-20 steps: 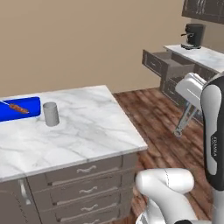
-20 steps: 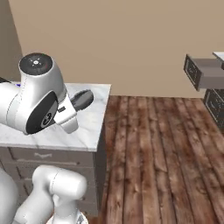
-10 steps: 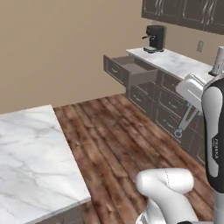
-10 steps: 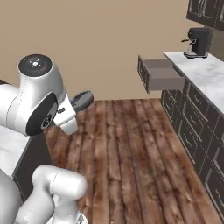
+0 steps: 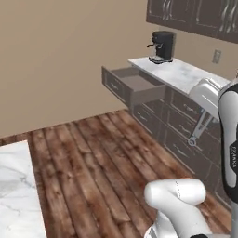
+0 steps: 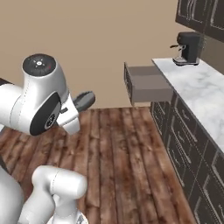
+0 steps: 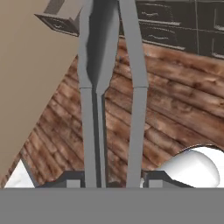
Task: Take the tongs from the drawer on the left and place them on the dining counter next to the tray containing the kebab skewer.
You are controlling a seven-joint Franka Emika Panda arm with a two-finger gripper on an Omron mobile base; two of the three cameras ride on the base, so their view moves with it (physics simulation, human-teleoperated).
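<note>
Tongs [image 7: 111,87]: lying clamped in the pincer [image 7: 111,181], long axis running straight up the hand view. Dining counter [image 5: 14,195]: probably the marble corner sitting lower left of the left base view.

Tongs [image 7: 111,87]: matt grey metal, smooth. Floor [image 5: 97,162]: rough-grained brown wood planks. Worktop [image 6: 205,96]: polished white grey-veined marble. Drawer [image 5: 132,86]: matt grey-brown. Coffee machine [image 5: 161,46]: glossy black.

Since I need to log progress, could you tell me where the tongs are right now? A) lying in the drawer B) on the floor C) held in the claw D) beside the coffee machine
C: the tongs stick out from between the claw fingertips, above the floor.
</note>
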